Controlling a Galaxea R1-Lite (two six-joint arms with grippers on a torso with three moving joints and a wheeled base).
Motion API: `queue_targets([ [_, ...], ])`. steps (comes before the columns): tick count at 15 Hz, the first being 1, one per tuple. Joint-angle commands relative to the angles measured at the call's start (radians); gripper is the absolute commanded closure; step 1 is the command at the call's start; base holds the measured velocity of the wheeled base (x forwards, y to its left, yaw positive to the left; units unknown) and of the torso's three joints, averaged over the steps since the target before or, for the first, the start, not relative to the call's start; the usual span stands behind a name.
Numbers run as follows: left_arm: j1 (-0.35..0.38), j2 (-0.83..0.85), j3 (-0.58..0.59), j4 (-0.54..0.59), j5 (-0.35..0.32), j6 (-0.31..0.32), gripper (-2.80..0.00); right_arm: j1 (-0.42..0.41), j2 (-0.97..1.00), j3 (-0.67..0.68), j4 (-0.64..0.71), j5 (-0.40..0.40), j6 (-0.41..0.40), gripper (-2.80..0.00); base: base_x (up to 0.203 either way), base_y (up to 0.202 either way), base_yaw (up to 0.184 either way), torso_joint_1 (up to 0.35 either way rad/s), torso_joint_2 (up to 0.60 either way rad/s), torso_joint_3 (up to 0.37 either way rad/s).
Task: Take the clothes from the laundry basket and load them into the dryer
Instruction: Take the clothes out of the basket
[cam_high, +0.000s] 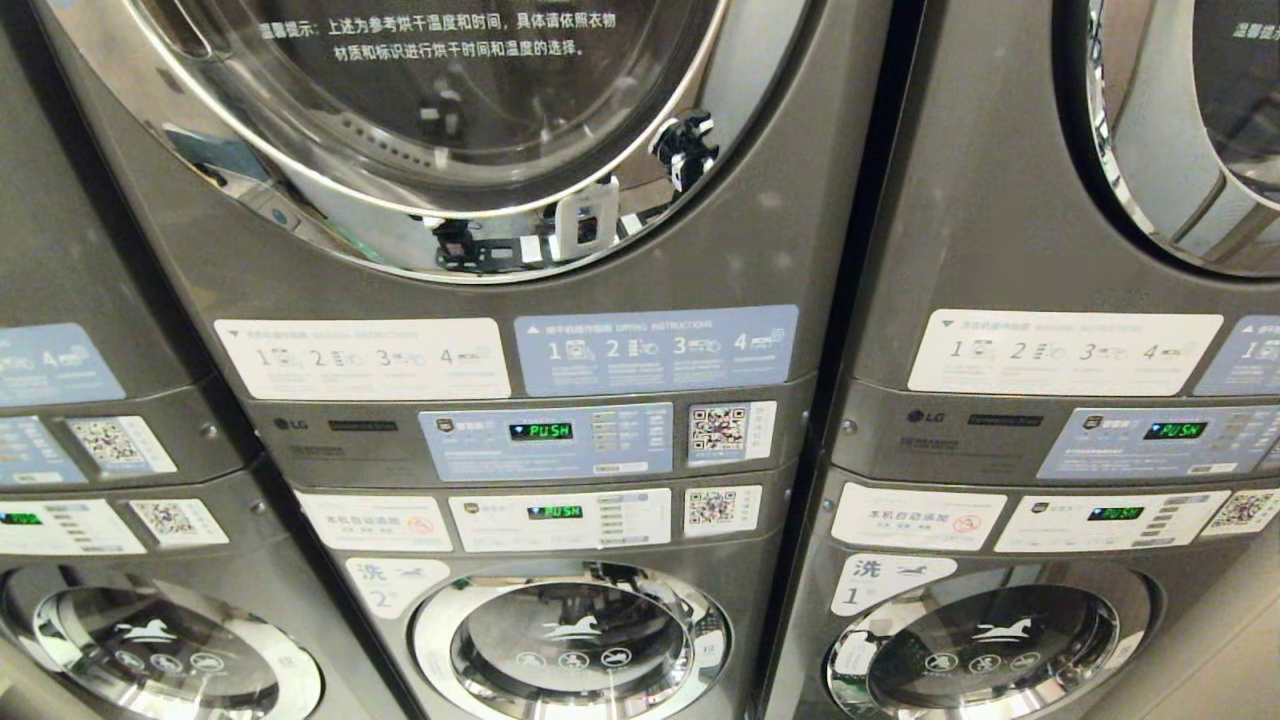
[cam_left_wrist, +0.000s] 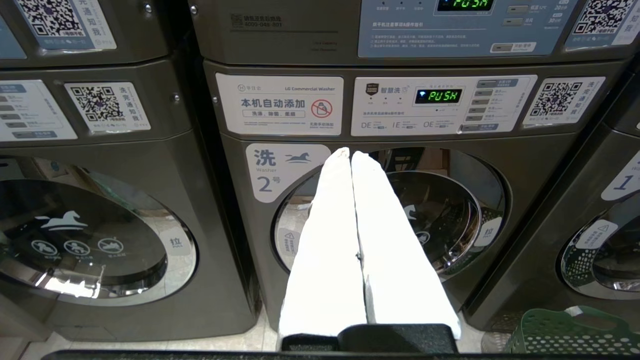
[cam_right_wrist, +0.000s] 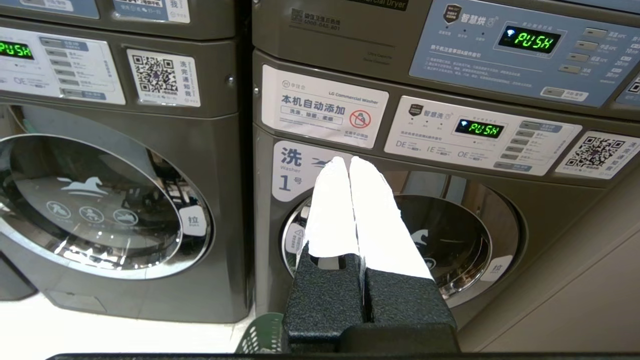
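Low | laundry basket (cam_left_wrist: 575, 335) on floor, rim up, long axis unclear | left gripper (cam_left_wrist: 351, 155) clenched, empty | right gripper (cam_right_wrist: 349, 162) clenched, empty

Green lattice-holed laundry basket (cam_left_wrist: 570, 337); grey dryer (cam_high: 520, 250); white pincer fingers (cam_left_wrist: 330, 240).

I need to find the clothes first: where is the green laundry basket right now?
The laundry basket is on the floor before washer 1: the left wrist view shows its green rim, the right wrist view a sliver. The head view misses it.
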Motion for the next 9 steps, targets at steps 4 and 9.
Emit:
queue_targets([
  [4, 0.0, 0.001, 0.002, 0.0, 0.0, 0.0, 0.0, 0.0, 0.0, 0.0, 0.001, 0.001, -0.001, 0.0, 0.0, 0.0, 0.0, -0.067, 0.14, 0.07],
  [9, 0.0, 0.0, 0.002, 0.0, 0.0, 0.0, 0.0, 0.0, 0.0, 0.001, 0.001, 0.001, -0.002, 0.0, 0.0, 0.0, 0.0, -0.069, 0.15, 0.076],
])
